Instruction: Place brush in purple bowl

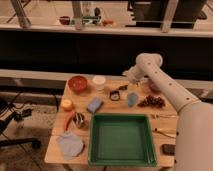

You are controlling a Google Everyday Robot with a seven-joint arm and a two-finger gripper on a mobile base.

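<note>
The brush [117, 93] lies on the wooden table [107, 111], with its round black-and-white head showing. My gripper [129, 81] hangs open and empty well above the table, behind the brush, at the tip of the white arm [167, 92] that reaches in from the lower right. The purple bowl [153, 88] sits at the table's back right, and the arm partly hides it.
A red-orange bowl [77, 83] and a white cup [99, 82] stand at the back left. A large green tray [120, 138] fills the front centre. Around it lie a blue sponge [94, 104], a grey cloth [70, 145], a yellow fruit [66, 104], dark grapes [151, 102] and pale utensils [163, 116].
</note>
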